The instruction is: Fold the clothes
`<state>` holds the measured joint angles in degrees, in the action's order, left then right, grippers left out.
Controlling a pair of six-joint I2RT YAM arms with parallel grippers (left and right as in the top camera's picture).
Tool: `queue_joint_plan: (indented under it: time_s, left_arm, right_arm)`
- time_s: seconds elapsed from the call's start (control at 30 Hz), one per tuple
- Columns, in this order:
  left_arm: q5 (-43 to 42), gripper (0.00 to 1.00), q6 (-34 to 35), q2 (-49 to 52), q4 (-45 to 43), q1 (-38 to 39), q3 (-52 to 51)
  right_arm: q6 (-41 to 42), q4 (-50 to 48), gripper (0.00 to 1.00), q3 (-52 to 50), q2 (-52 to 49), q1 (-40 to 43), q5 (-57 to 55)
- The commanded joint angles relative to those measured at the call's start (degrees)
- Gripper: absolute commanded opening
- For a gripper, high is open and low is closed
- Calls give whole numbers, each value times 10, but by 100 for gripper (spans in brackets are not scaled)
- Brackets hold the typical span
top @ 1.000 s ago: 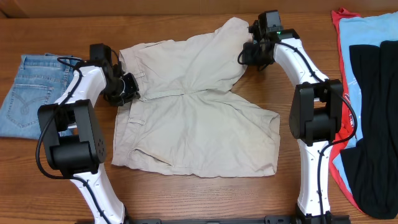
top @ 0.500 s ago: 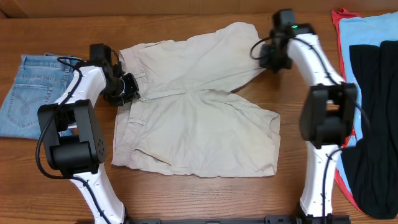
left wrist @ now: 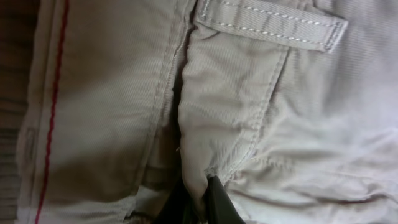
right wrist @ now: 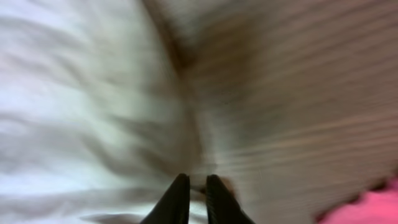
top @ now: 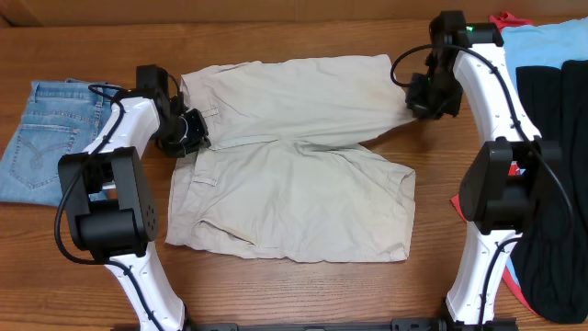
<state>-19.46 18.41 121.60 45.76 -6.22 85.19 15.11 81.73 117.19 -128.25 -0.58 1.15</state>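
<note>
The beige khaki shorts (top: 294, 175) lie spread on the table, waistband to the left, legs to the right. My left gripper (top: 195, 136) is shut on the waistband fold near a belt loop (left wrist: 267, 25); the pinched cloth shows between its jaws (left wrist: 200, 198). My right gripper (top: 415, 103) is just opening to let go of the hem of the upper leg, which it has stretched to the right; its jaws (right wrist: 197, 190) are slightly apart in the blurred wrist view.
Folded denim-blue shorts (top: 41, 138) lie at the far left. A pile of red (top: 503, 28), light-blue (top: 551, 41) and black (top: 556, 184) garments lies at the right edge, close to my right arm.
My right gripper has pulled the upper leg of the shorts to the right and slightly toward me, flattening and stretching it out. My left gripper has stayed in place on the waistband.
</note>
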Motion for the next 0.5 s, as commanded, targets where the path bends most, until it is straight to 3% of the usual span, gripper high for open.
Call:
queue_joint_plan:
  time_s: [0.0, 0.1, 0.2, 0.33, 0.47]
  left_arm:
    - [51, 4, -6, 0, 8, -12, -2]
    - [51, 5, -7, 0, 7, -12, -2]
    - [51, 6, -7, 0, 8, -12, -2]
    - [51, 7, -7, 0, 8, -12, -2]
    - [68, 8, -10, -1, 7, -12, -2]
  right_arm:
    - [2, 16, 17, -7, 8, 22, -51]
    - [2, 21, 28, -9, 8, 22, -63]
    - [2, 15, 28, -9, 8, 22, -62]
    - [-13, 1, 24, -9, 8, 22, -22]
    - [-115, -33, 14, -9, 8, 20, 133]
